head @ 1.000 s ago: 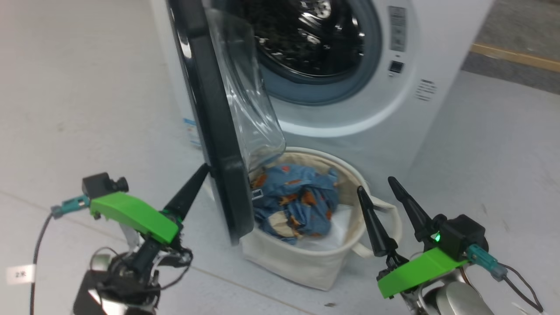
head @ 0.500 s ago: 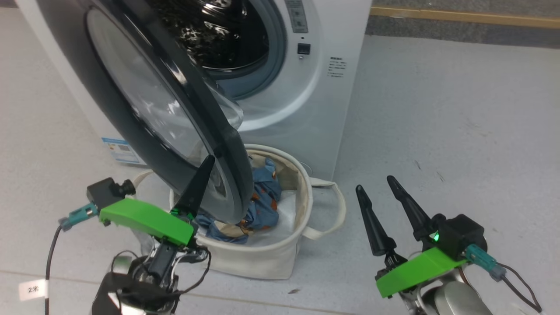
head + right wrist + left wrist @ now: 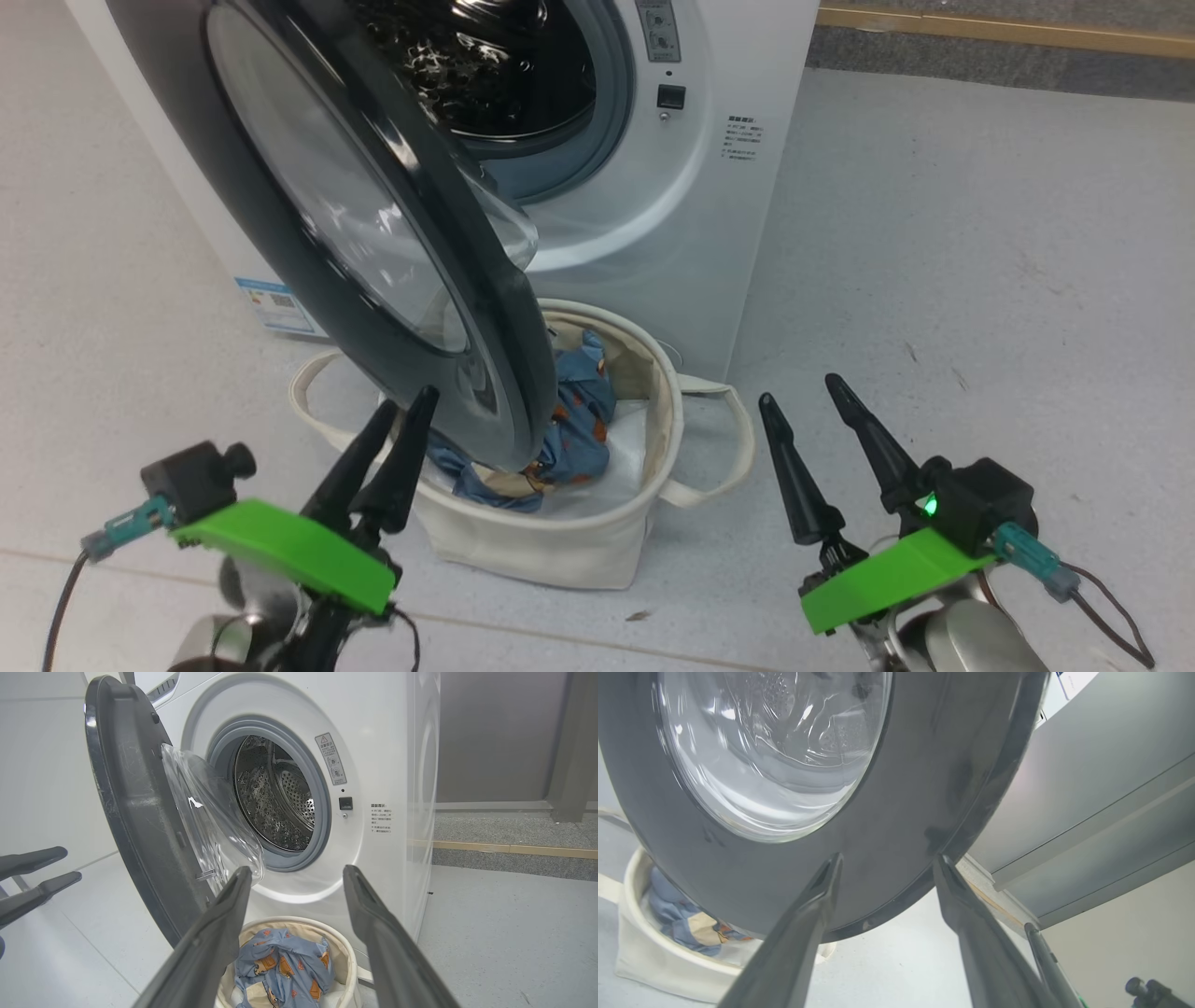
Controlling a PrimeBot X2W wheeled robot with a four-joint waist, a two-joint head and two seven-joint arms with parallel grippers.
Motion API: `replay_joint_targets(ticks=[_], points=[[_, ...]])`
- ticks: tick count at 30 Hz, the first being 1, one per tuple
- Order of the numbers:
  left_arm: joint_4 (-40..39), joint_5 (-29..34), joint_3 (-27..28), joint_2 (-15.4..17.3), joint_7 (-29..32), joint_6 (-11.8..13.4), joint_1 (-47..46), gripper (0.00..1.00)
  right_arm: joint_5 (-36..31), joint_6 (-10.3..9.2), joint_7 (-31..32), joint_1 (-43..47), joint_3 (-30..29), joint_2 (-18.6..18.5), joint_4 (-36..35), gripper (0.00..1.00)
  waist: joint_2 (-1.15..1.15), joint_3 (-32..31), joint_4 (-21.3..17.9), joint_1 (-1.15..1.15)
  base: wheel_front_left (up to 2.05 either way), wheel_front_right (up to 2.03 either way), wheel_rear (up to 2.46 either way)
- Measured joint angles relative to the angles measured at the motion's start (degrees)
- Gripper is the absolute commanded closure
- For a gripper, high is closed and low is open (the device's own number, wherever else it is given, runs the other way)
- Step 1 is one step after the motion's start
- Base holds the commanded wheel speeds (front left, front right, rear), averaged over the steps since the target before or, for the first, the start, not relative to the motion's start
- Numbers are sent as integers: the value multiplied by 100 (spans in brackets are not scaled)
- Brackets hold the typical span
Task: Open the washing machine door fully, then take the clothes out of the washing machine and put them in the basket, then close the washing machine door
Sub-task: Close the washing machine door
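The white washing machine stands with its steel drum showing. The washing machine door, black-rimmed with a clear glass bowl, stands partly open and hangs over the basket. The blue bear-print clothes lie in the cream basket. My left gripper is open just below the door's lower rim, holding nothing. My right gripper is open and empty, to the right of the basket. In the right wrist view the clothes lie between my fingers.
A white sheet lies in the basket under the clothes. A blue label sticker sits on the machine's left side. A yellow strip and a darker floor run along the back right. Pale grey floor spreads to the right.
The head camera has shifted. My left gripper, shut with its tip against the door's edge before, has opened and dropped back below the rim. The right gripper has stayed put.
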Motion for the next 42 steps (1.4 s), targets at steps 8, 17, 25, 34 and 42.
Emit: replay_joint_targets(ticks=[8, 17, 25, 34, 42], points=[[-148, 1794, -390, 920, -1159, -166, 315, 0, -3, 0, -2, -9, 2, 13, -23, 0, 0, 50, 31, 0, 0, 0, 0], [234, 2186, -386, 1022, -1978, -169, 550, 0, -11, 0, -51, -10, 0, 11, -109, 0, 0, 99, -10, 0, 0, 0, 0], [365, 2187, -450, 1022, -2074, -170, 528, 0, -51, 0, -48, -12, 2, 8, -153, 0, 0, 138, 46, 0, 0, 0, 0], [408, 2186, -517, 1017, -2124, -210, 522, 0, -35, 0, -41, -12, 38, -15, -174, 0, 0, 113, 102, 0, 0, 0, 0], [420, 2186, -559, 1004, -2124, -209, 513, 0, 580, 0, 163, -499, 1478, -87, -454, 100, 0, 92, 232, 0, 0, 0, 0]])
